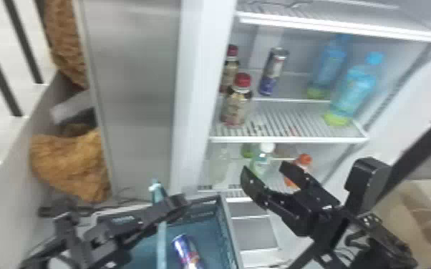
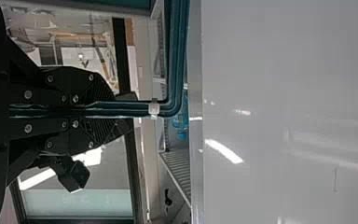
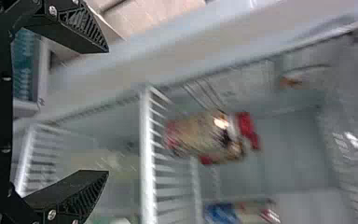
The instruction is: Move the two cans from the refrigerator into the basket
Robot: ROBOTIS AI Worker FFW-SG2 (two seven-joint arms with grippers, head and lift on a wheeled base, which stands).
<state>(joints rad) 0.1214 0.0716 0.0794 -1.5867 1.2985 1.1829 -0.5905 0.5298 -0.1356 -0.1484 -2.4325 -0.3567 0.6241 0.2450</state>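
Observation:
One can [image 1: 188, 252] lies in the teal basket [image 1: 229, 232]. The other can [image 1: 274, 71] stands upright at the back of the refrigerator's middle shelf; in the right wrist view this can [image 3: 242, 212] lies beyond the bottles. My right gripper [image 1: 266, 170] is open, in front of the refrigerator, lower than the standing can and right of the basket. In its wrist view, the right gripper [image 3: 107, 111] has nothing between its spread fingers. My left gripper [image 1: 172, 205] is over the basket; in its wrist view, the left gripper [image 2: 114, 109] is shut on the teal basket handle [image 2: 135, 109].
Red-capped bottles [image 1: 237, 103] stand left of the upright can, blue bottles [image 1: 354, 89] to its right. The middle shelf's front edge [image 1: 286, 138] is above my right gripper. Smaller bottles [image 1: 261, 161] stand on the lower shelf. The refrigerator's side wall [image 1: 197, 107] rises behind the basket.

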